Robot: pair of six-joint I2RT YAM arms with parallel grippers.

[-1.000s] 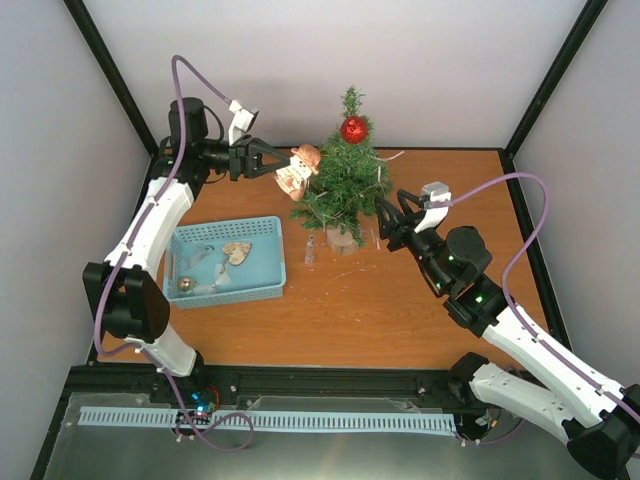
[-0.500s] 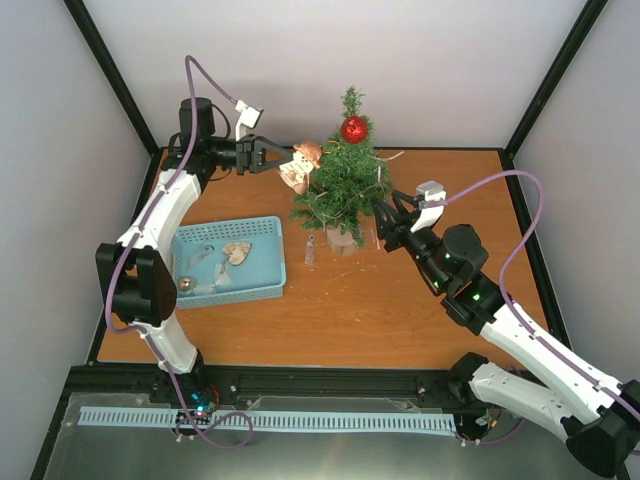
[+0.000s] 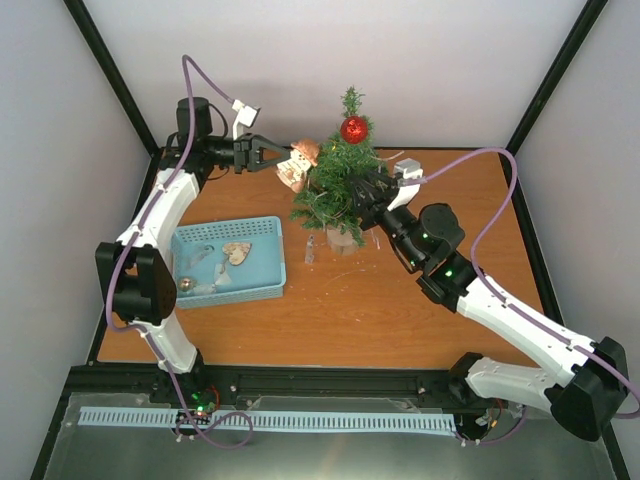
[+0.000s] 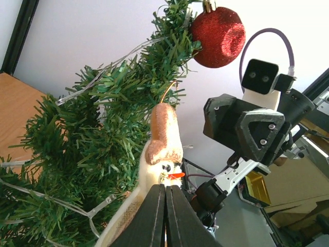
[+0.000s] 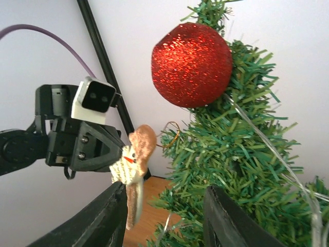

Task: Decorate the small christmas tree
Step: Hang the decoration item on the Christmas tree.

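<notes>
Hiding overhead in the tree (image 3: pixel 335 195), right end effector (image 5: pixel 164 206) gapes wrist-side; left end effector (image 4: pixel 165 193) pinches snowman (image 4: pixel 163 139).

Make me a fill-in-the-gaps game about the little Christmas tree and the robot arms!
1. The shiny ball near the top of the small christmas tree is ____ in colour.
2. The snowman ornament is pinched between the fingers of the ____ arm.
3. The colour of the basket on the table is ____.
Missing words: red; left; blue.
</notes>
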